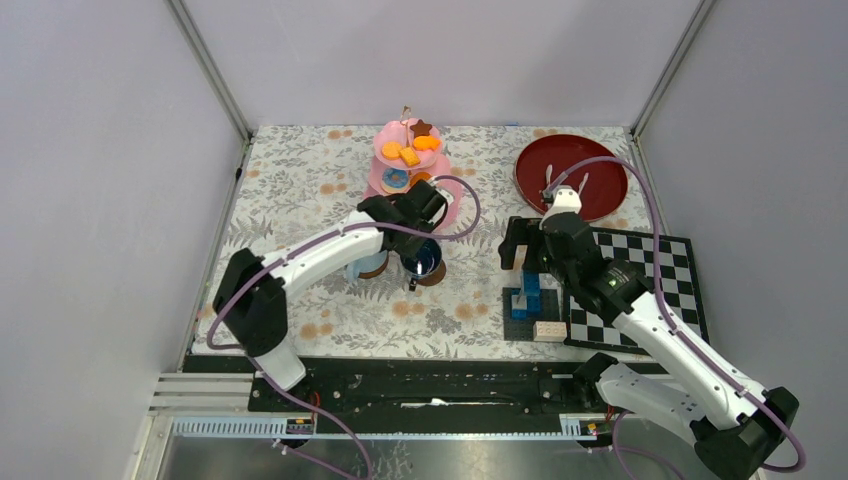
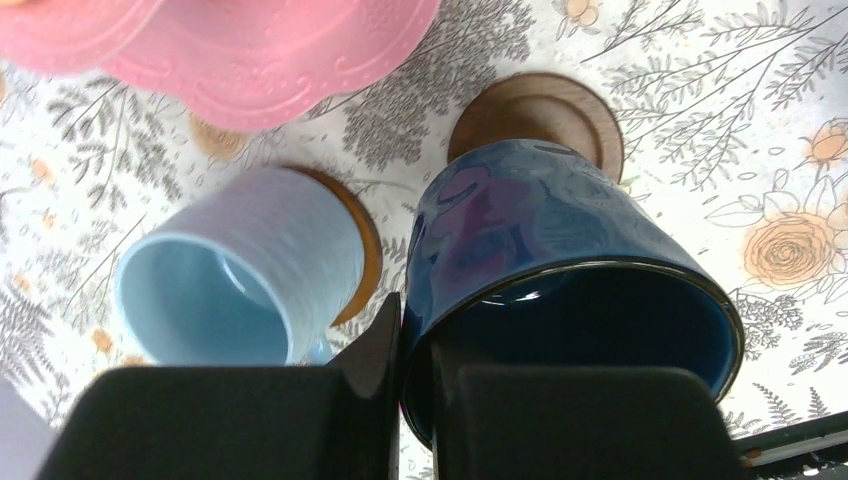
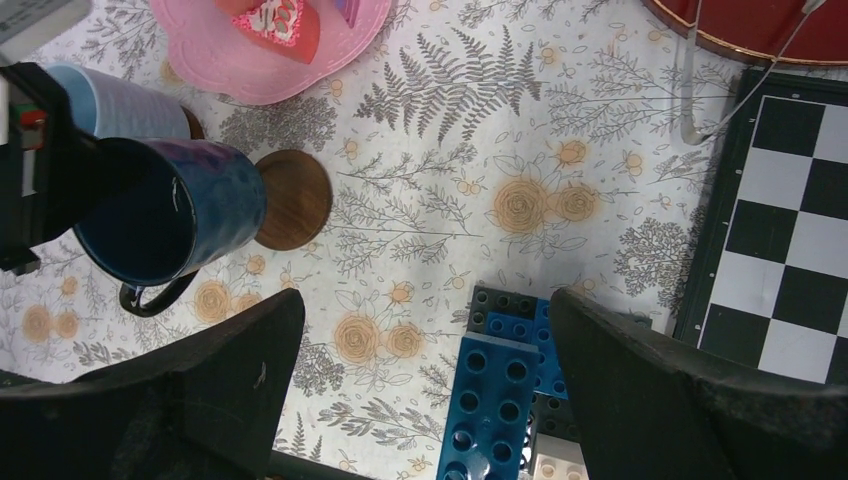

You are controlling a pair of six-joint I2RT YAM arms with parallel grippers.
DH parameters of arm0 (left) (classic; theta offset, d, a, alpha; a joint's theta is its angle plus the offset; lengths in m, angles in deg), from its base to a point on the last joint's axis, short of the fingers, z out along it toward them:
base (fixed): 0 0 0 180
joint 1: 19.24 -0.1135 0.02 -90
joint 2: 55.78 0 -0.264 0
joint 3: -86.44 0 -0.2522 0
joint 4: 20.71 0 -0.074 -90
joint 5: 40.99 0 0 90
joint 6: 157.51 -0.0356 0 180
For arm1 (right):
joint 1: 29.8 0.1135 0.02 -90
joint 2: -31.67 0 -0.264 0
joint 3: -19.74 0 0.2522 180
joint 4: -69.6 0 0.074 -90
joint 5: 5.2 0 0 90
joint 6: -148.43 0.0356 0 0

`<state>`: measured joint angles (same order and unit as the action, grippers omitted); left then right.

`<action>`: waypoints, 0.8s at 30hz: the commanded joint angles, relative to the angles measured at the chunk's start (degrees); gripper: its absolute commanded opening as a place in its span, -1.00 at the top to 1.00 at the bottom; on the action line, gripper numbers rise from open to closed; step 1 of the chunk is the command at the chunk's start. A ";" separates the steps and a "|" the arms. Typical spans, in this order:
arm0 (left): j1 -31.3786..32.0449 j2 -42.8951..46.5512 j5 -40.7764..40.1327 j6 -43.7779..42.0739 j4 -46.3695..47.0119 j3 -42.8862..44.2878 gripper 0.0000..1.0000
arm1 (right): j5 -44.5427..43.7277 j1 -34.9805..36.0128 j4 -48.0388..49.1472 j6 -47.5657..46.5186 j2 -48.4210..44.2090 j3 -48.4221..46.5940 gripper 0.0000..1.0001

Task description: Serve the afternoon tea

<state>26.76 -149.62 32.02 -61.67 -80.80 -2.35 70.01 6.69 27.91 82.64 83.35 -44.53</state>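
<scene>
Left gripper (image 2: 405, 345) on dark-blue mug (image 2: 560, 230), wrist view

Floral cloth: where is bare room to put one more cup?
Bare cloth lies between the pink stand and the red tray, and lower, between the dark-blue mug and the block stack. Left of the stand is free too. Crowded: around that mug, by the stand.

Pale grey wall panels (image 1: 100, 150) are closing in three sides; metal posts (image 1: 210, 68) are standing at corners beyond the left gripper (image 1: 418, 243). Floral tablecloth (image 1: 300, 200) is lying beneath it. Light is falling evenly, possibly from overhead.
</scene>
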 commanded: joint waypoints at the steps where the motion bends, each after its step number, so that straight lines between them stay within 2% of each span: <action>1: -2.22 -2.10 7.12 -6.94 4.72 5.57 1.00 | -3.23 0.22 1.24 0.08 -1.40 -2.63 -0.99; 6: -2.97 -4.71 8.49 -6.00 5.97 5.45 1.00 | -5.11 0.17 0.54 -0.05 -3.23 -2.85 -0.99; 11: -3.54 -6.53 9.47 -0.87 7.19 5.28 1.00 | -7.64 0.24 0.20 -0.39 -5.76 -2.68 -0.99; 24: -4.84 -8.61 9.75 2.57 9.14 3.69 1.00 | -7.56 0.23 -0.17 -1.12 -8.12 -2.23 -0.99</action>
<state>22.58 -158.51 41.44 -60.60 -75.47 0.01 64.33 6.69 27.78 82.42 76.29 -44.77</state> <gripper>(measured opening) 0.075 0.993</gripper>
